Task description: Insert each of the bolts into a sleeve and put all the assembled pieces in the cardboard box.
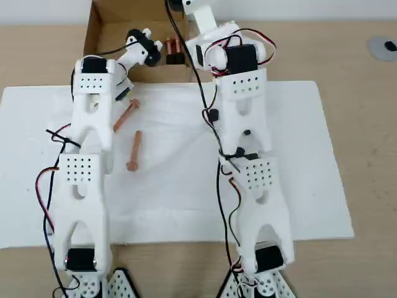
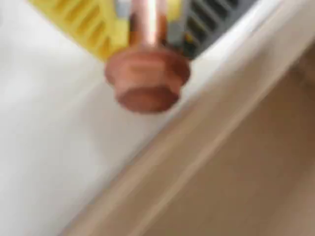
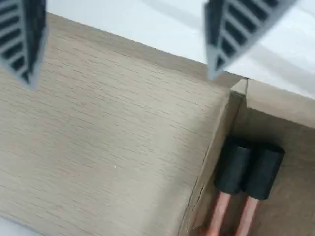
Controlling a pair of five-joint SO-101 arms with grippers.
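My left gripper (image 1: pixel 146 49) hangs over the white cloth just in front of the cardboard box (image 1: pixel 93 37) at the back, shut on a copper bolt (image 2: pixel 147 81) whose flanged head points away from the fingers. Two assembled pieces (image 1: pixel 172 51), copper bolts in black sleeves (image 3: pixel 248 169), lie side by side in the box by its wall. On the white cloth lie two loose bolts, one (image 1: pixel 126 115) beside the left arm and another (image 1: pixel 134 150) nearer the front. My right gripper (image 3: pixel 122 77) is open above the wooden table just outside the box wall (image 3: pixel 216 147), with nothing between its fingers.
A white cloth (image 1: pixel 298 186) covers the middle of the table, and both arms stretch across it toward the back. The right arm (image 1: pixel 242 68) stands just right of the box. A grey round object (image 1: pixel 383 46) sits at the far right edge.
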